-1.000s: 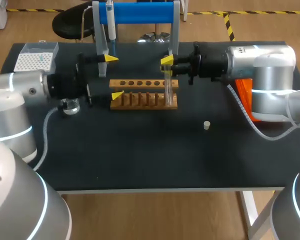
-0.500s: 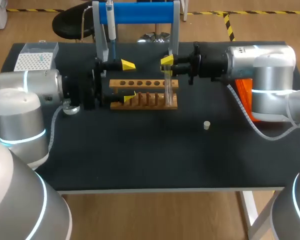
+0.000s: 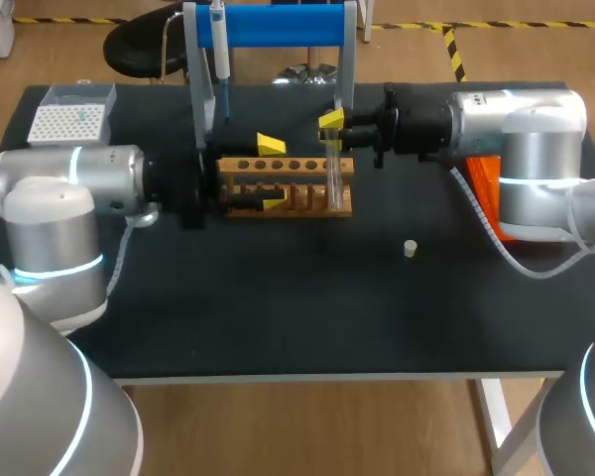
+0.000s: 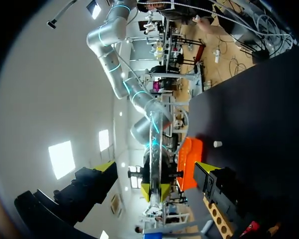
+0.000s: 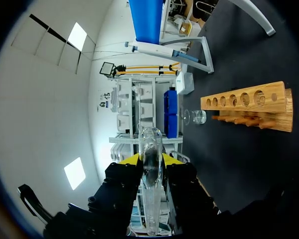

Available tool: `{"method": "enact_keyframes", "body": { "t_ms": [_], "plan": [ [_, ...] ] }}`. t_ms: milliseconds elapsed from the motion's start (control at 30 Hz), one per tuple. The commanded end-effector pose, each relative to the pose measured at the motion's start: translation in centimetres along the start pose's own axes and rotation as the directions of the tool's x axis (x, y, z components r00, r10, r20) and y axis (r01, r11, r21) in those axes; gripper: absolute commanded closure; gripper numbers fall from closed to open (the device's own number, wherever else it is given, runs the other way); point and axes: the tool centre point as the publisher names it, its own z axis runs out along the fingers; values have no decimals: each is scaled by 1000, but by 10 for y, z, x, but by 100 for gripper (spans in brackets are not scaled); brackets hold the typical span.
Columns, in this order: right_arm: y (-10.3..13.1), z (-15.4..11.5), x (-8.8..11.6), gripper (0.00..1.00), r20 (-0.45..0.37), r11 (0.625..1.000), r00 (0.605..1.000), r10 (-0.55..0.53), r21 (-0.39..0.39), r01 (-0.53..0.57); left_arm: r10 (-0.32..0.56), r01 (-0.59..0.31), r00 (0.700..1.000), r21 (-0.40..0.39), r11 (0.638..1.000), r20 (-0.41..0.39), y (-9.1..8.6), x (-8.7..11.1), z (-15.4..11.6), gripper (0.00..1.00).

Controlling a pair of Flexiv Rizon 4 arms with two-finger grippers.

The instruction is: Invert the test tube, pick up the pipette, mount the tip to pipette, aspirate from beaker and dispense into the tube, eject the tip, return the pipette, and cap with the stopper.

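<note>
My right gripper point(image 3: 330, 131) is shut on a clear test tube point(image 3: 333, 180), which is held level above the right end of the wooden rack point(image 3: 240, 166). In the right wrist view the tube point(image 5: 150, 149) runs between my fingers point(image 5: 131, 159). My left gripper point(image 3: 272, 175) is wide open over the left half of the rack, a little short of the tube. From the left wrist the tube point(image 4: 155, 144) shows ahead between the open yellow tips of my gripper point(image 4: 155, 167). The pipette point(image 3: 219, 42) hangs on the blue stand point(image 3: 278, 25). A small white stopper point(image 3: 410, 248) lies in front of the rack to the right.
A white tip box point(image 3: 71, 121) sits at the far left corner. The glass beaker point(image 5: 197, 117) stands left of the rack, mostly hidden behind my left arm in the head view. An orange object point(image 3: 483, 180) lies under my right arm.
My left arm has swung right along the rack toward the tube, its open fingers now over the rack. The right arm and the tube have kept still.
</note>
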Motion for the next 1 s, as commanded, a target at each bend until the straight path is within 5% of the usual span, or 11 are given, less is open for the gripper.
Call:
{"method": "enact_keyframes", "body": {
  "t_ms": [33,767,1000],
  "plan": [
    [0,-1,1,100,3,1000,1000,0,0,0,21,-21,1000,24,1000,-22,2,1,19,0],
    [0,-1,1,100,3,1000,1000,0,0,0,63,-58,997,83,995,-48,-20,-3,79,0],
    [0,-1,1,100,3,1000,1000,0,0,0,58,-55,998,82,995,-36,-23,-2,86,9]
  ]
}}
